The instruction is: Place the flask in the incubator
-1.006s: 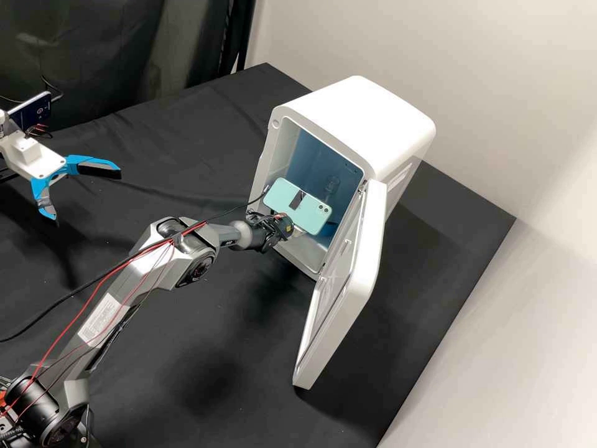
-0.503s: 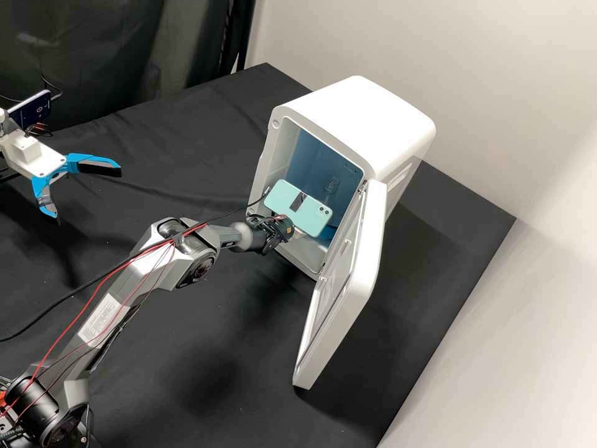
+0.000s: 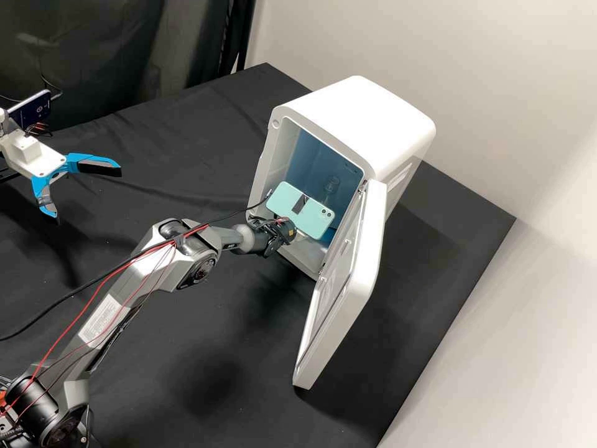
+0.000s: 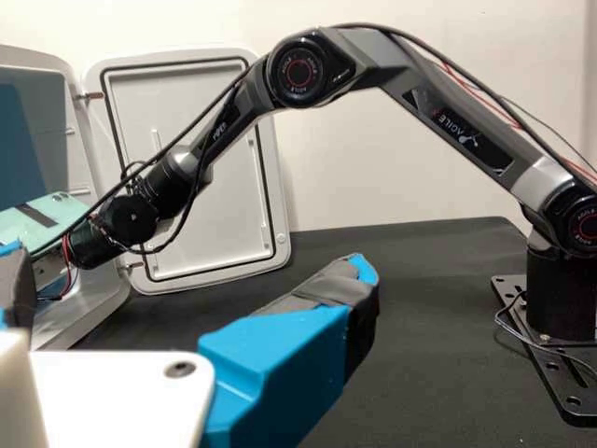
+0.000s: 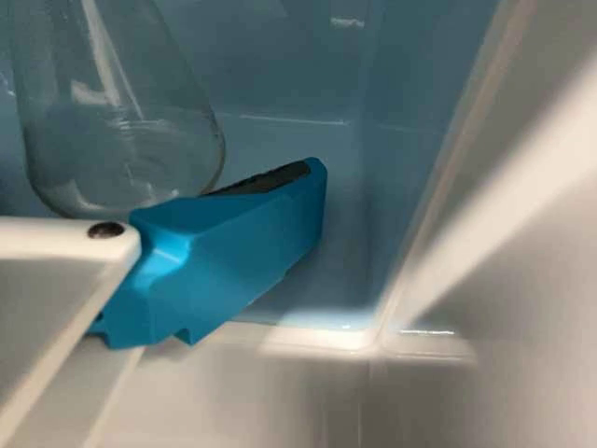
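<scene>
Flask (image 5: 112,103) of clear glass sits deep in the incubator (image 3: 373,124) beside the right gripper (image 5: 177,187), upright and not gripped; left gripper (image 3: 84,191) fingers spread open.

Black cloth-covered tabletop (image 3: 186,155) against a plain white wall (image 3: 497,74).
A dark curtain (image 3: 93,50) hangs behind its far edge.

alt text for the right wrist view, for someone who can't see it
A clear glass flask is inside the incubator, in front of its blue wall, with the right gripper close beside the flask's rounded base. The incubator's white floor runs below them.
</scene>
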